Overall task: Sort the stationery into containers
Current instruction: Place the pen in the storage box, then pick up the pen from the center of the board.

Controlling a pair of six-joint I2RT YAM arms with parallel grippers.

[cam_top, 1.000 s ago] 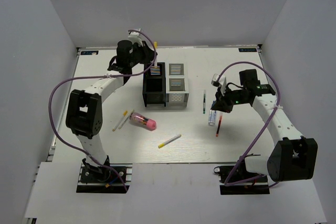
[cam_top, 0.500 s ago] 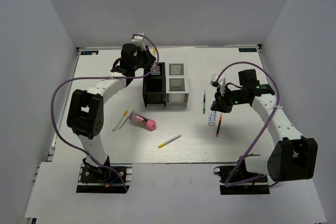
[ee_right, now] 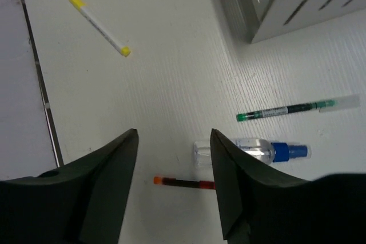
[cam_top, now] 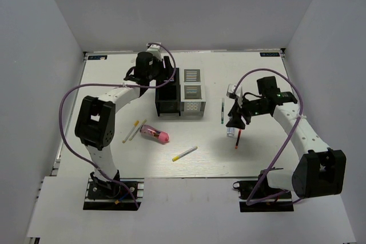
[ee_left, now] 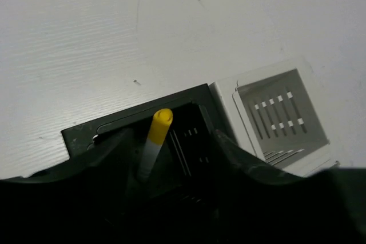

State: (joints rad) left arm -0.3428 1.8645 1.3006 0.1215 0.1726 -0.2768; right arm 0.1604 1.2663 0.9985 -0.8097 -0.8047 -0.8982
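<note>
Hovering over the black organizer [ee_left: 114, 123], the left tool [ee_left: 171, 158] had its fingers spread wide on either side of a yellow-capped pen [ee_left: 154, 141] that stood tilted in one cell, with the silver-white organizer [ee_left: 280, 112] adjoining. The right tool [ee_right: 174, 141] was likewise parted, gripping nothing, above the blue-capped bottle [ee_right: 257, 150] and red pen [ee_right: 183, 183] lying on the table [ee_right: 160, 72]. A green pen [ee_right: 286, 109] lay just beyond them, and a yellow pen [ee_right: 97, 24] well apart.

left hand [ee_left: 171, 138]: lowered above black organizer [ee_left: 80, 136] | right hand [ee_right: 174, 135]: edged down-left over blue-capped bottle [ee_right: 257, 150]
</note>
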